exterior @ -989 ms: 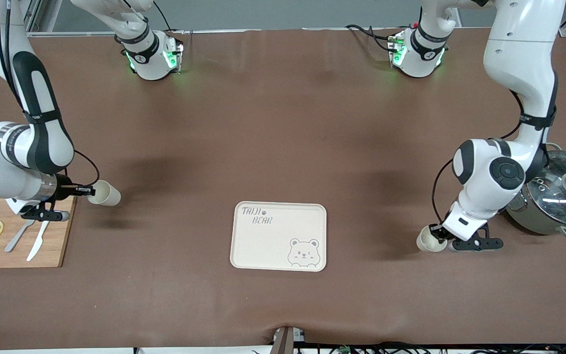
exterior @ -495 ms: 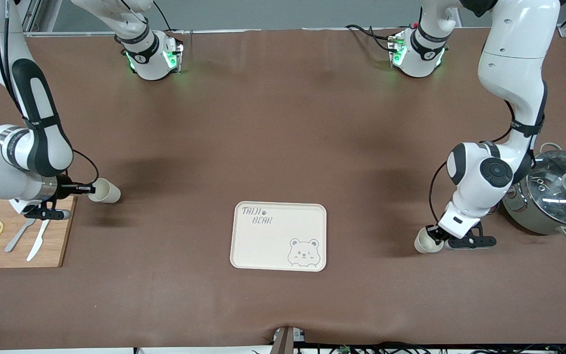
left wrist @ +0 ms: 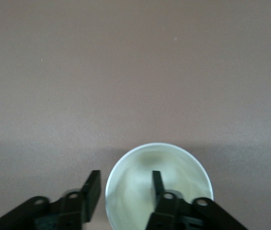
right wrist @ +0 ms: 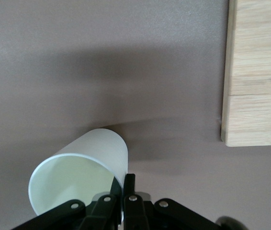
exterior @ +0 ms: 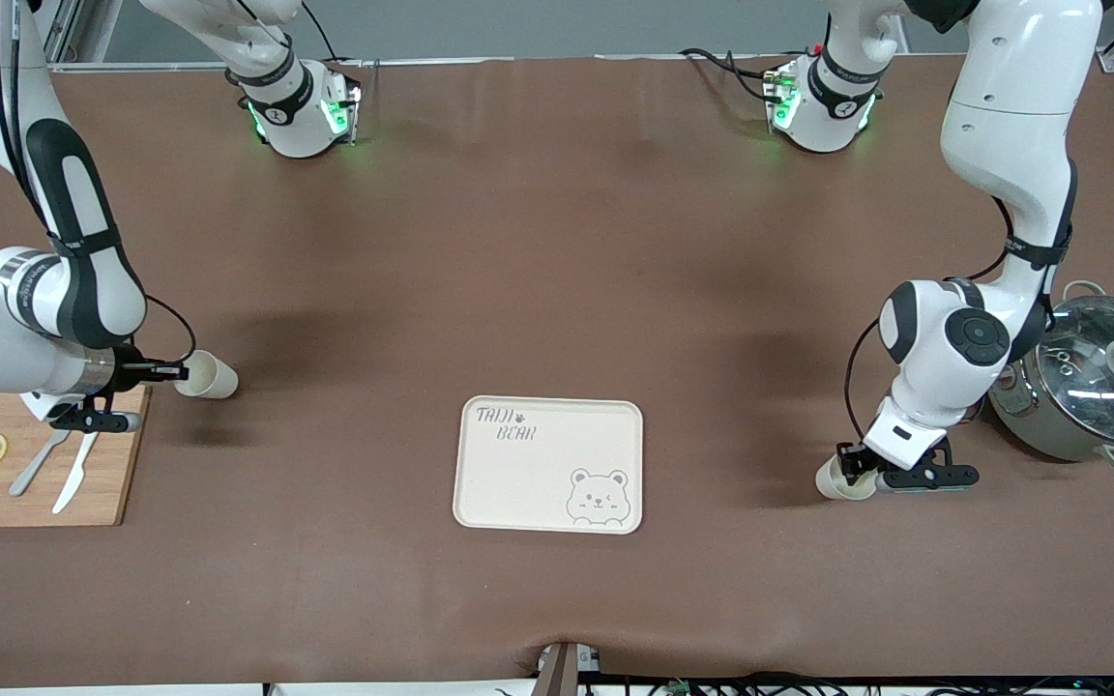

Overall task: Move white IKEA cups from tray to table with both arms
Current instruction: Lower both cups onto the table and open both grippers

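Cups: 2 light, rigid, thin-walled; best pinched at the rim. Right gripper (exterior: 173,372) clamps the rim of one cup (exterior: 209,377) beside the cutting board (exterior: 98,483); left gripper (exterior: 852,468), parted, straddles the wall of another cup (exterior: 833,480) on the counter (exterior: 557,242).

grey two-line lettering on the cream tray (exterior: 480,483)

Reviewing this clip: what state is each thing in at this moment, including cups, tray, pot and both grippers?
Cup by the pot: upright on the table.
Left gripper: open, fingers astride that cup's rim.
Cup by the cutting board: tilted, pinched at the rim.
Right gripper: shut on that cup's wall.
Tray: empty.
Pot: glass lid on.
Cutting board: carries lemon slices and cutlery.
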